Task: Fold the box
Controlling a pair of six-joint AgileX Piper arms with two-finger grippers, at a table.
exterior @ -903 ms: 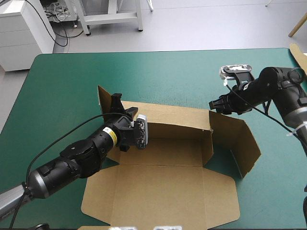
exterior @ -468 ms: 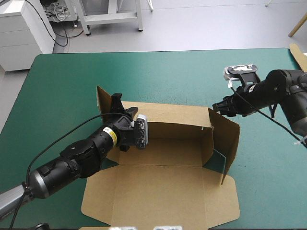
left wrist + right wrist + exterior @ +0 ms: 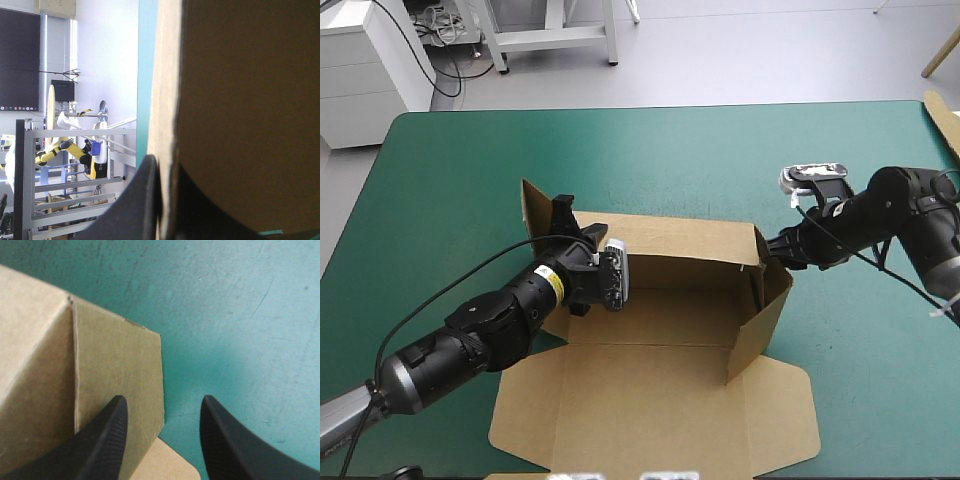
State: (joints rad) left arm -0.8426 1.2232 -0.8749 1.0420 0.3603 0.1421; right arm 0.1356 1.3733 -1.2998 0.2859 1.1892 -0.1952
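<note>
The brown box (image 3: 660,300) lies in the middle of the table, its back wall raised and its lid (image 3: 650,410) flat toward the near edge. My left gripper (image 3: 563,222) is shut on the board at the back wall's left end; in the left wrist view the board (image 3: 240,110) fills the space ahead of the gripper (image 3: 167,200). The right wall (image 3: 758,322) stands upright, swung inward. My right gripper (image 3: 772,245) is open just outside the back right corner. In the right wrist view the gripper (image 3: 162,407) straddles a board edge (image 3: 120,370), one finger over board, one over the cover.
The teal-green cover (image 3: 650,160) is bare beyond the box, as is the strip along the right (image 3: 880,380). A pale board edge (image 3: 945,115) shows at the table's far right corner. The left flap (image 3: 533,208) stands up beside my left gripper.
The right wall, earlier partly raised and leaning outward, has swung up and inward to stand upright. My right gripper followed it toward the box's back right corner. The left arm stayed still.
</note>
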